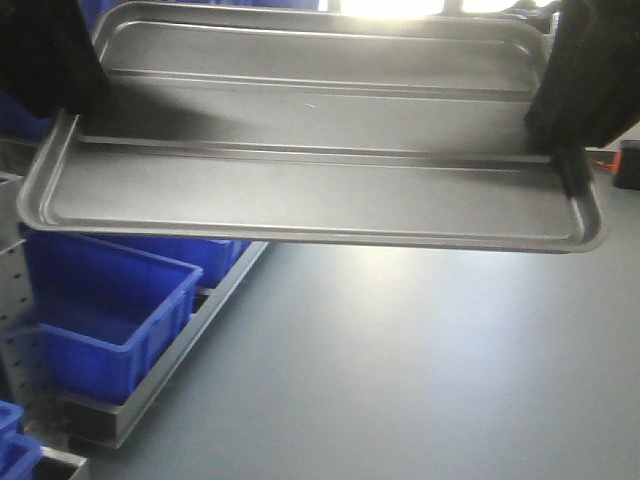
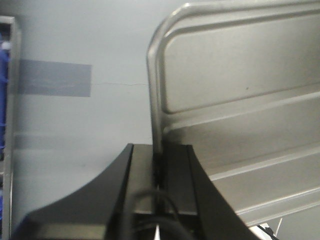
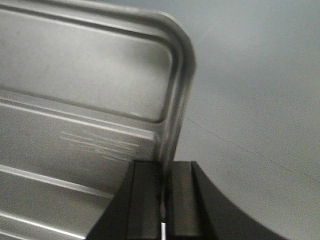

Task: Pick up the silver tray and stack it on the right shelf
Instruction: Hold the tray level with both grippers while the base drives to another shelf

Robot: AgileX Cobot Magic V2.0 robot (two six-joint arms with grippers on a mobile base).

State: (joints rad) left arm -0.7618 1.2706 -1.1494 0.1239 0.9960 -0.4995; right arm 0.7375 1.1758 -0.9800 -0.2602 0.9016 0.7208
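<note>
The silver tray, shiny with two long raised ribs, hangs level in the air across the upper half of the front view. My left gripper is shut on the rim of its left short side. My right gripper is shut on the rim of its right short side. In the left wrist view the black jaws clamp the thin rim of the tray. In the right wrist view the jaws clamp the rim of the tray. The right shelf is out of view.
Grey floor lies below the tray. Blue plastic bins sit in a low steel frame at the left, under the tray's left end. A small orange and black object shows at the right edge.
</note>
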